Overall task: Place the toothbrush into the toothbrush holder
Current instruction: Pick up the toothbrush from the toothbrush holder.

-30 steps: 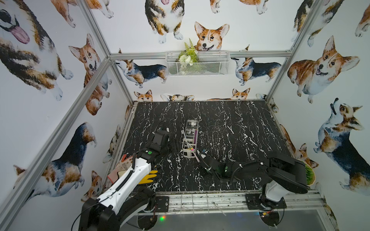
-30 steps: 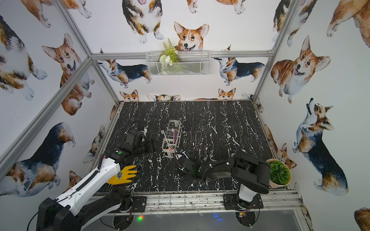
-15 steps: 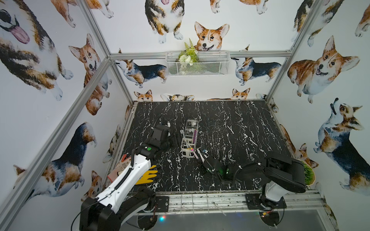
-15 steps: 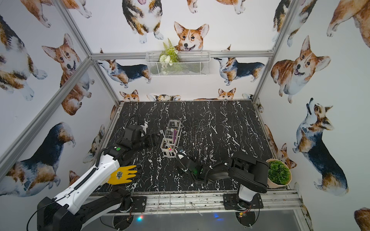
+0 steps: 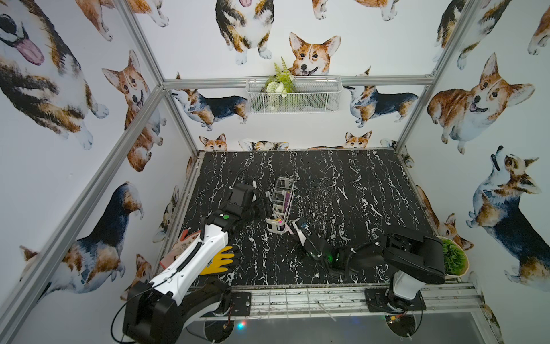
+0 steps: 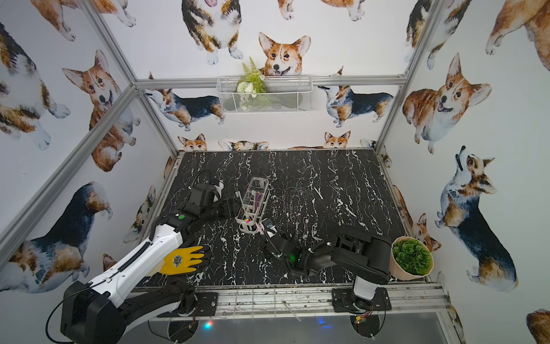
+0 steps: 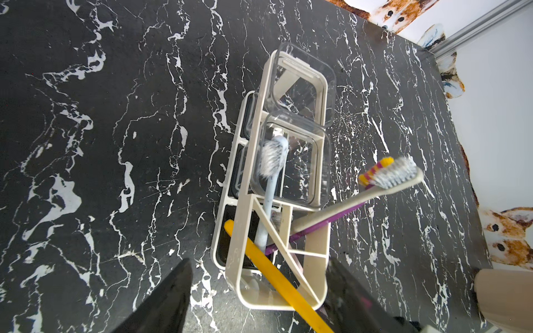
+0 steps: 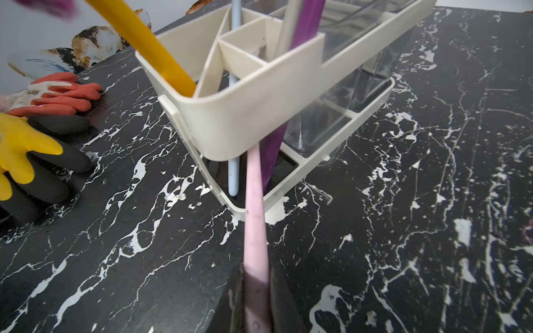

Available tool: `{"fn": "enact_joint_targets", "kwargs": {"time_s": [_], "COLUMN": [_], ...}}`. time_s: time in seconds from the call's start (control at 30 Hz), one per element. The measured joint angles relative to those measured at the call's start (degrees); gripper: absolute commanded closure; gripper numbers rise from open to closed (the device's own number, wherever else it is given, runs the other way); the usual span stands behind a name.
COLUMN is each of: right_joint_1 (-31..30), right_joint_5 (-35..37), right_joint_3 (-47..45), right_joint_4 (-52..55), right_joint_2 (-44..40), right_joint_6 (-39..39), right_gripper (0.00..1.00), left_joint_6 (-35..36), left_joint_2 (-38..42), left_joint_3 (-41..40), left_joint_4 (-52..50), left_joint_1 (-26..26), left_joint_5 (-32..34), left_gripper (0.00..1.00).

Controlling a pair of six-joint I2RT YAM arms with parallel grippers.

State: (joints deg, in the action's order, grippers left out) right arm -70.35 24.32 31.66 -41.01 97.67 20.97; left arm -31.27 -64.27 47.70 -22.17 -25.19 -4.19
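Observation:
The toothbrush holder stands mid-table, white frame with clear walls. Yellow, light blue and grey-and-purple brushes lean in its near compartments. My right gripper is shut on a pink toothbrush, low at the holder's near end. The brush crosses the base rim and its far end is hidden under the upper frame. My left gripper is open, a jaw on each side of the holder's end.
A yellow-and-black glove and an orange glove lie at the front left beside my left arm. A potted plant stands at the front right corner. A white wire-mesh basket hangs on the back wall.
My left gripper has moved right and closed in on the holder's side. The right gripper with the pink toothbrush has barely moved.

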Motion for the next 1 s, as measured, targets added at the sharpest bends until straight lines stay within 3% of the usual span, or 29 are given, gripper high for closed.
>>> {"fn": "enact_joint_targets", "kwargs": {"time_s": [1.0], "right_joint_1": [0.0], "right_joint_5": [-5.0], "right_joint_3": [-11.7], "right_joint_4": [2.8], "right_joint_2": [-9.2], "right_joint_6": [7.6], "right_gripper": [0.95], "left_joint_6": [-0.5], "left_joint_2": [0.1], "left_joint_3": [-1.2], "left_joint_4": [0.4], "left_joint_1": [0.0], "left_joint_5": [0.1], "left_gripper": [0.26]}}
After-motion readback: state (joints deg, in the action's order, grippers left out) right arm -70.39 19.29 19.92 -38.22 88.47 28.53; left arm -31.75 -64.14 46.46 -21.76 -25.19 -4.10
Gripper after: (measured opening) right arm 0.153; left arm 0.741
